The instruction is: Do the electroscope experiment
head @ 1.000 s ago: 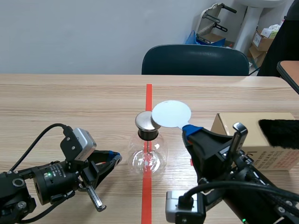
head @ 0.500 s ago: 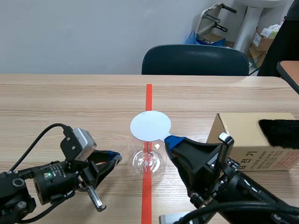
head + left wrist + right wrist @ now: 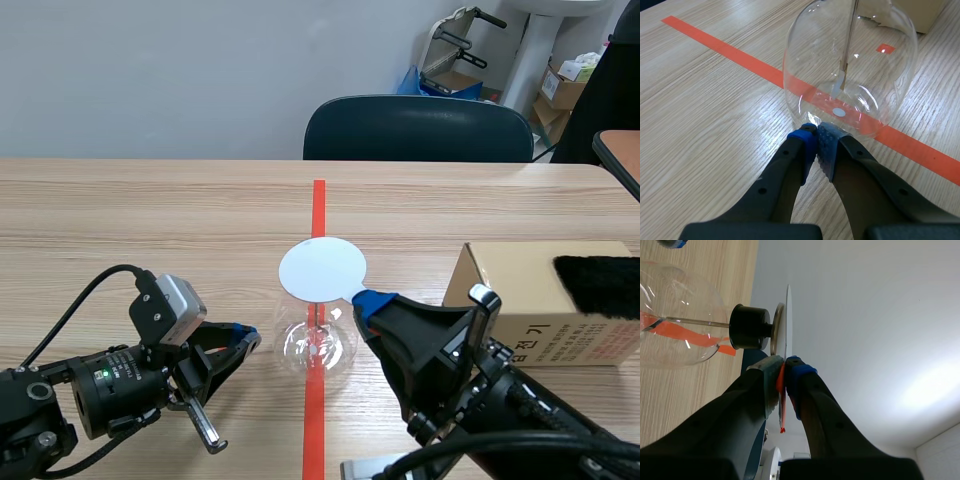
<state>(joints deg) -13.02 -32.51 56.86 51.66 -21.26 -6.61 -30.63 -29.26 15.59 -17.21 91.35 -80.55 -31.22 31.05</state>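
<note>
The glass flask (image 3: pixel 316 345) stands on the red tape line near the middle of the table (image 3: pixel 150 220), with a black stopper (image 3: pixel 750 326) in its neck and a metal cap (image 3: pixel 777 330) on top. A thin rod (image 3: pixel 850 35) runs down inside to a small leaf (image 3: pixel 837 89), which stands out at an angle.

Over the cap sits the white disc (image 3: pixel 322 269). From the right wrist it looks pressed against the cap or just off it; we cannot tell which. Our right gripper (image 3: pixel 784 365) is closed on the disc's orange handle, fingers pinching it tightly.

Our left gripper (image 3: pixel 816 137) is closed on nothing, its pads together at the foot of the glass but a small gap short of it.

We judge the step in hand to be bringing the disc to the cap. To do it well we should hold the disc level and centred on the cap, grip only the handle, avoid nudging the flask sideways, and watch the leaf for movement.

To the right stands a cardboard box (image 3: pixel 530 300) with a black furry pad (image 3: pixel 598 272) on it. A chair (image 3: pixel 418 128) is beyond the table.
</note>
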